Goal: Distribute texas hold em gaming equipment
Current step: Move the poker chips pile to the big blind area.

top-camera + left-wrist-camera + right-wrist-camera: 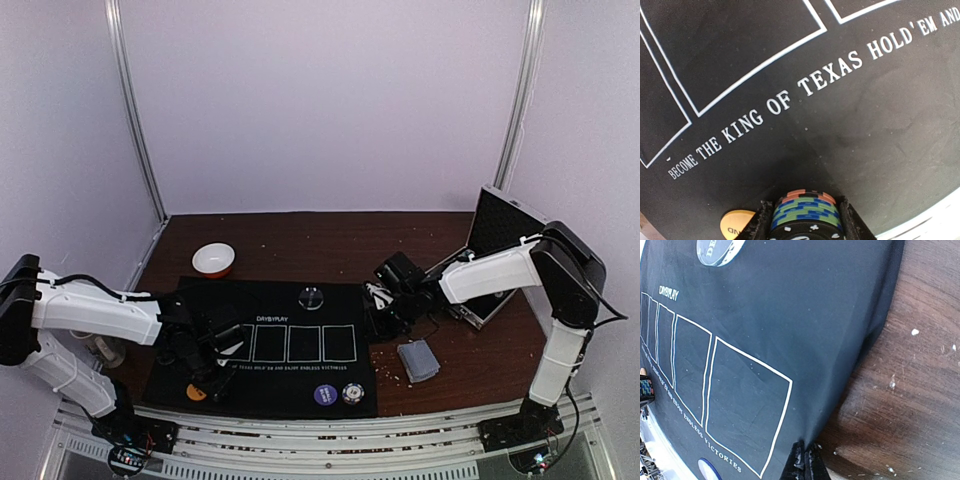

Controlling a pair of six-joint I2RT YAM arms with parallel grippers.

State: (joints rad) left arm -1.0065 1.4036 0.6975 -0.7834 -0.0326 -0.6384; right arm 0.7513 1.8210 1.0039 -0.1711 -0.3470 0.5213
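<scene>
My left gripper [805,222] is shut on a stack of poker chips [807,210], orange, blue-green and black-and-white, held just above the black Texas Hold'em mat [850,125]. One orange chip [735,225] lies on the mat by its left finger. From above, the left gripper [205,375] is over the mat's near-left corner. A purple-blue chip [325,394] and a black-and-white chip [351,394] lie at the near edge, and a clear disc [311,297] at the far edge. The right gripper [804,462] pinches the mat's right edge. Grey-blue cards [418,360] lie on the wood.
A red-and-white bowl [213,259] stands beyond the mat's far-left corner. An open black case [500,250] stands at the right behind the right arm. The brown wooden table [920,390] is speckled with crumbs. A metal rail [320,435] runs along the near edge.
</scene>
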